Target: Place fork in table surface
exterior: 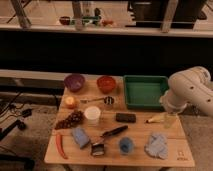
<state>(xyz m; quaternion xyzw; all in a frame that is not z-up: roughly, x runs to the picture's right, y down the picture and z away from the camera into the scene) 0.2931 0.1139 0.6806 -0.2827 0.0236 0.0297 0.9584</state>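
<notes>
Your gripper (170,119) hangs at the end of the white arm over the right end of the light-brown wooden worktop (140,131). It is just in front of the near right corner of the green plastic tray (145,91). Its fingers are spread wide with nothing between them. The thin silvery metal fork (92,100) is not in your grasp. It lies flat on the worktop well away from the gripper, toward the far left, with one end touching or just beside the small round metal cup (108,101). Farther back on that side you have a purple bowl (74,81) and a red bowl (106,83). Just beside the gripper, on its left, lies a pale yellowish object (156,118), and beyond that a flat black block (125,117) and a white cup (92,114). Nearer the front edge, close to the gripper, sits a crumpled light-blue cloth (157,145). Leftward from it you will find a small blue cup (125,145), a thick black-handled utensil (114,132), a blue sponge (80,136) and a red chilli (60,145).
</notes>
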